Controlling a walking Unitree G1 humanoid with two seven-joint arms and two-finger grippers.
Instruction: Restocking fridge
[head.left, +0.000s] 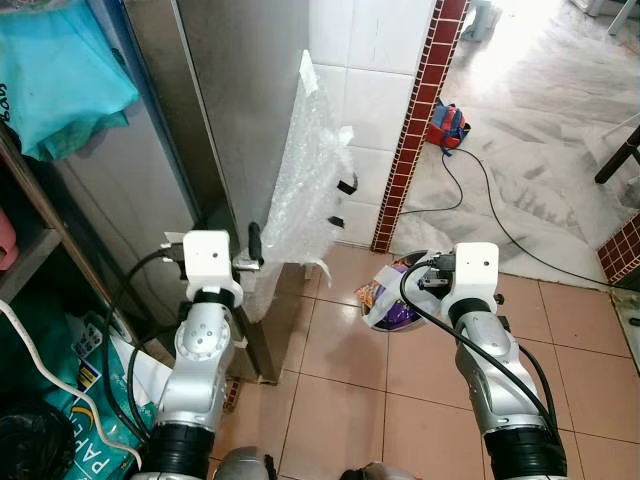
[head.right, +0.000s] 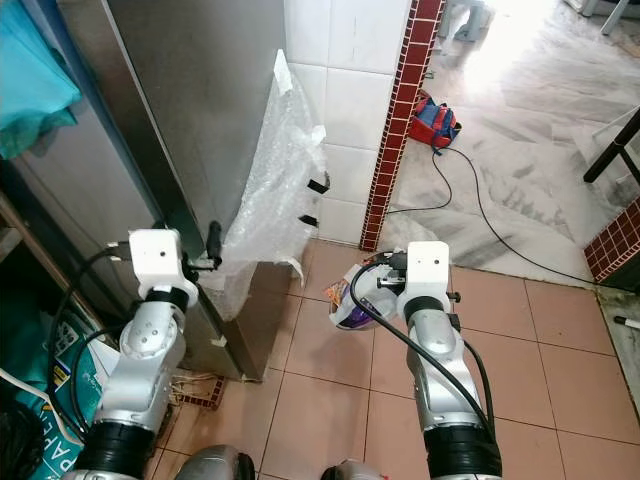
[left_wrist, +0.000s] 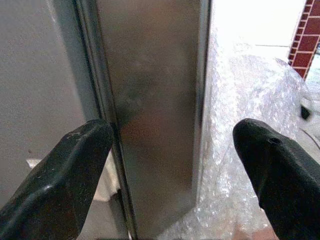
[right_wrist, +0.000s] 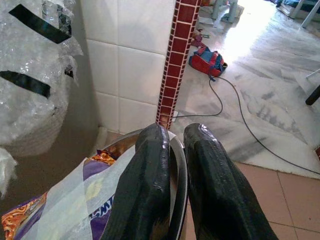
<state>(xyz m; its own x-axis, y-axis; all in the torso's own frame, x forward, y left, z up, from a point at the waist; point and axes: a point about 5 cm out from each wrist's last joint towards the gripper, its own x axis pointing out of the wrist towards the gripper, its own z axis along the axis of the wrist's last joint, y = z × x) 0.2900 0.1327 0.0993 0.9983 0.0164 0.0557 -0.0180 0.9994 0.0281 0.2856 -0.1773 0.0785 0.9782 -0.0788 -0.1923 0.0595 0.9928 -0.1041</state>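
**Bowl in hand, lining up on the fridge door**

My right gripper (right_wrist: 172, 170) is pinched tight on the rim of a metal bowl (right_wrist: 179, 165), which carries a purple snack packet (head.left: 385, 297) above the tiled floor (head.left: 340, 400), near the red-brick pillar (head.left: 420, 120). I judge it's held low to keep the packet from tipping out. My left gripper (left_wrist: 170, 165) is spread wide, straddling the steel fridge door (left_wrist: 155, 100) edge, apparently to pull it open. Bubble wrap (head.left: 310, 170) hangs beside that edge.
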